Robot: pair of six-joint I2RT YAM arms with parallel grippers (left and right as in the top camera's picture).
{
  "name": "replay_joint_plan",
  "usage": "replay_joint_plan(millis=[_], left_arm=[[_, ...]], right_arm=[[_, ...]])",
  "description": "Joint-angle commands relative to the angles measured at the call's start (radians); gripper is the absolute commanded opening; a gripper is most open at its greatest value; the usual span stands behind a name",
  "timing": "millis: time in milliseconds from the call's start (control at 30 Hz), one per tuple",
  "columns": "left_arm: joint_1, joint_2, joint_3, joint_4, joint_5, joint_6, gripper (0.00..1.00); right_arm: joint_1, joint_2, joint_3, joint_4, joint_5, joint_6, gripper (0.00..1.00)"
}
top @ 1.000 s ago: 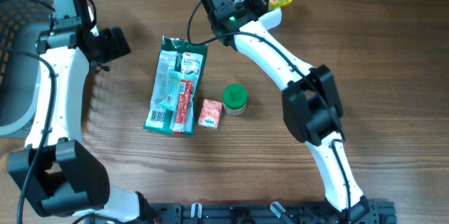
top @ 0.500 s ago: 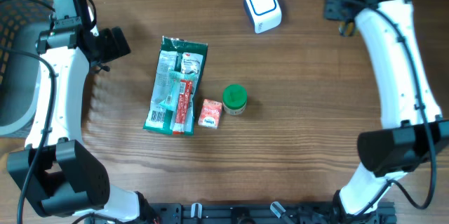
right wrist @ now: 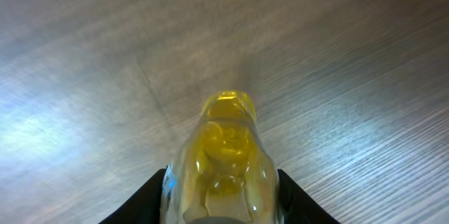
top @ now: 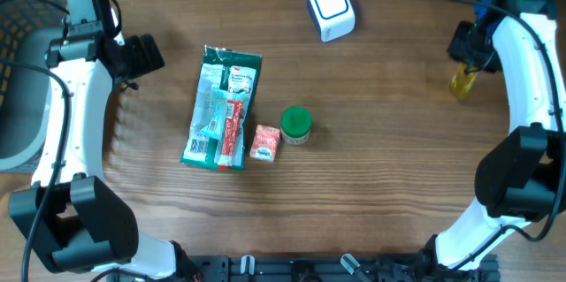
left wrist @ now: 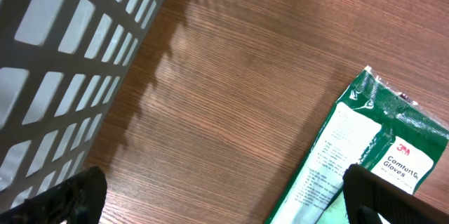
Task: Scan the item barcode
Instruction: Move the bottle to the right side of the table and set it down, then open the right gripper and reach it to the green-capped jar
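Since the yellow bottle (top: 461,81) hangs between 2 and 3 o'clock on the table (top: 389,185), well apart from the scanner (top: 331,8) at 12 o'clock, the step in hand is probably setting it aside.

- Right gripper (right wrist: 223,199): jaws partly closed, clamped on the bottle's sides. Contact with the wood: cannot tell.
- Left gripper (top: 150,55): spread wide, empty, at 10 o'clock near the basket (left wrist: 56,62).

To do it well: lower straight down and let go only once the bottle bears on the table. The body looks rounded and slick, so open slowly in case it rolls. Keep it off the 3 o'clock edge.

Versus one second ago: the right arm held the bottle at the scanner and has swung away to the right. The left arm, glove pack (top: 221,105), red box (top: 265,141) and green-lidded jar (top: 295,125) are unchanged.
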Motion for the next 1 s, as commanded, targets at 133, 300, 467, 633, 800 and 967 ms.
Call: replay_joint_plan(millis=[133,300,467,633,800,967], left_arm=[[0.003,-0.002,0.007,0.003,0.008,-0.002,1.00],[0.003,-0.002,0.007,0.003,0.008,-0.002,1.00],[0.003,-0.002,0.007,0.003,0.008,-0.002,1.00],[0.003,-0.002,0.007,0.003,0.008,-0.002,1.00],[0.003,-0.002,0.007,0.003,0.008,-0.002,1.00],[0.003,-0.002,0.007,0.003,0.008,-0.002,1.00]], right_arm=[[-0.003,0.007,-0.101,0.101,-0.116,-0.118,0.16],[-0.003,0.007,-0.105,0.101,-0.216,-0.276,0.20],[-0.003,0.007,-0.105,0.089,-0.236,-0.311,0.48],[-0.003,0.007,-0.106,0.087,-0.236,-0.311,0.62],[-0.003,0.007,-0.106,0.071,-0.235,-0.312,0.88],[-0.003,-0.006,-0.063,0.064,-0.125,-0.259,0.93]])
